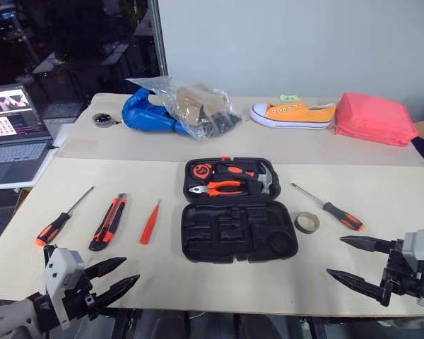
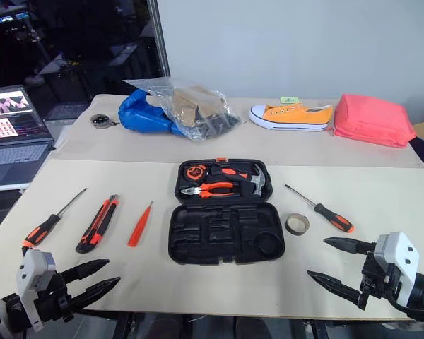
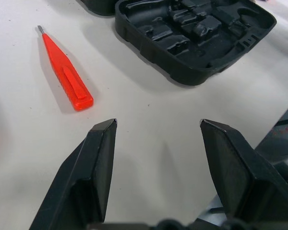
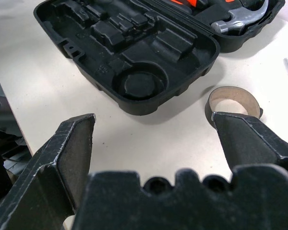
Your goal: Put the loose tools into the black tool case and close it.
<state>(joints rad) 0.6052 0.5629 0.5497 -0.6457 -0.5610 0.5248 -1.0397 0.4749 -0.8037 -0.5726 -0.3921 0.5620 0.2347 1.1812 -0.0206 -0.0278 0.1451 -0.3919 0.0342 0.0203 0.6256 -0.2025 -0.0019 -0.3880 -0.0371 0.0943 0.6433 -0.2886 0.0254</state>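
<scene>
The black tool case lies open mid-table; its far half holds pliers, a hammer and a tape measure, its near half shows bare recesses. Left of it lie a screwdriver, an orange-black utility knife and a slim orange tool. To the right are another screwdriver and a tape ring. My left gripper hovers open at the near left edge, nothing between its fingers. My right gripper stands wide open near the front right, just short of the tape ring.
A laptop sits on a side table at the left. At the back of the table lie a blue boxing glove with a clear plastic bag, an orange sneaker, a pink pouch and a small round object.
</scene>
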